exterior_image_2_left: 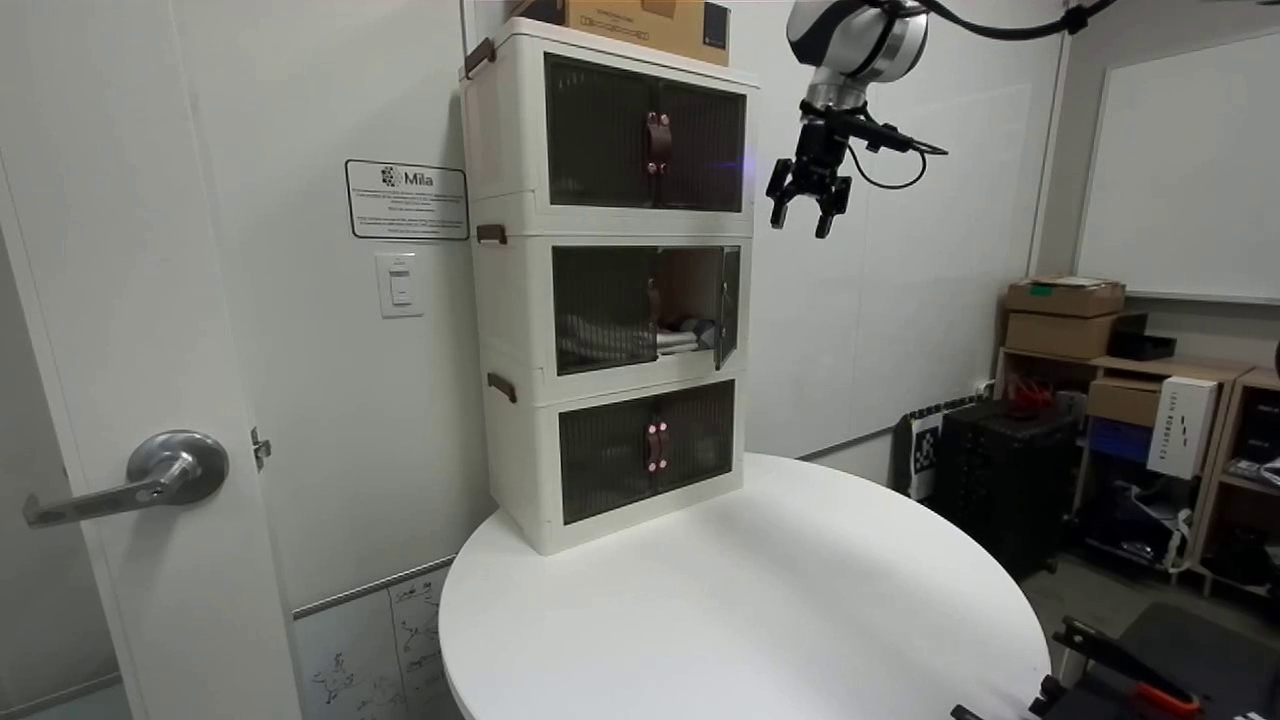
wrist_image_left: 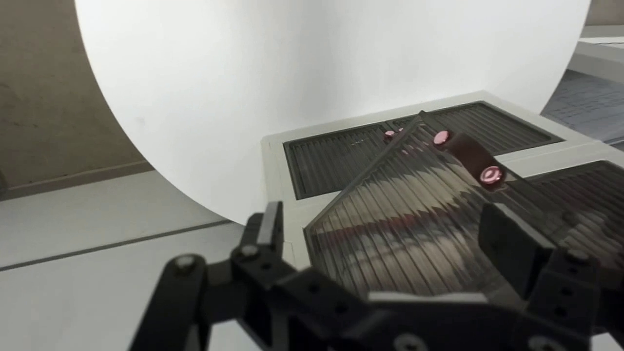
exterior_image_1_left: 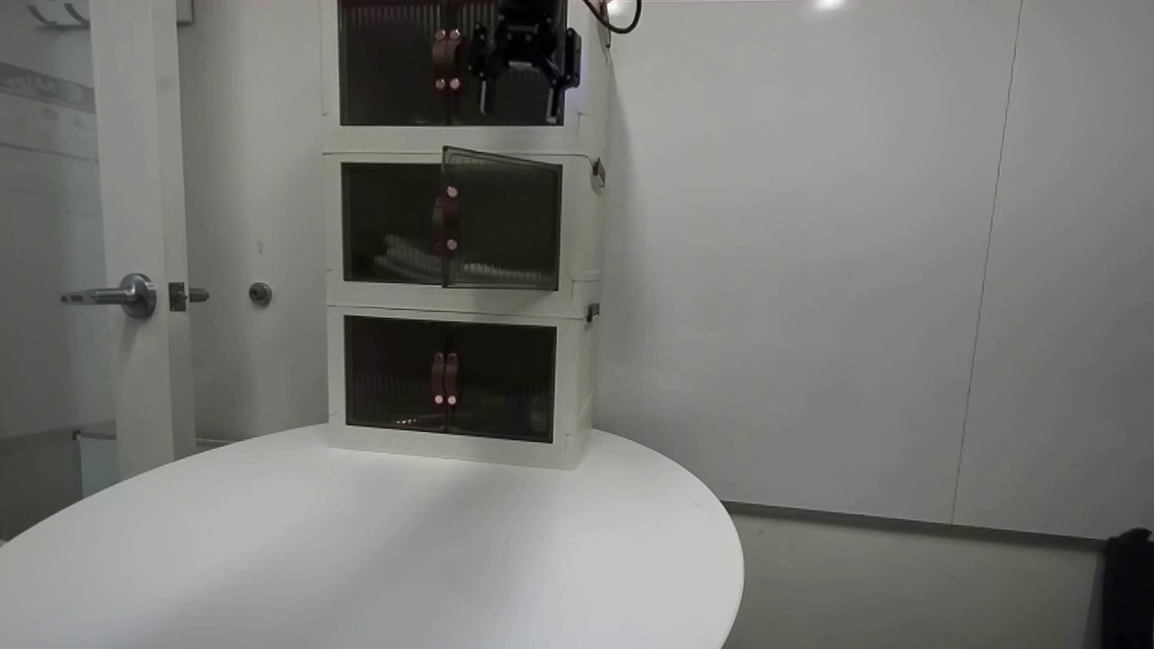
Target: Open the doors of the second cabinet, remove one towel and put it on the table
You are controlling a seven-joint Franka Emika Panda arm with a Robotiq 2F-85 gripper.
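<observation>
The second cabinet [exterior_image_2_left: 510,300] is the middle tier of the white stack. One of its tinted doors [exterior_image_2_left: 728,305] is swung outward, while the adjoining door panel [exterior_image_2_left: 605,310] sits closed. Pale folded towels [exterior_image_2_left: 678,342] lie stacked inside, partly behind the panels. In the wrist view, the swung-out door [wrist_image_left: 390,209] with its brown handle [wrist_image_left: 470,155] shows beyond my fingers, and cloth shapes blur through it. My gripper [exterior_image_2_left: 800,227] hangs above and beside that door, jaws wide apart, holding nothing. An exterior view has the gripper [exterior_image_1_left: 520,113] before the top tier. The round white table [exterior_image_2_left: 750,600] carries the stack.
The top tier [exterior_image_2_left: 600,218] and bottom tier [exterior_image_2_left: 640,520] have their doors closed. A cardboard box [exterior_image_2_left: 640,25] rests on the stack. A white wall [exterior_image_1_left: 811,270] stands behind, and a room door with a lever handle [exterior_image_2_left: 180,475] is close by.
</observation>
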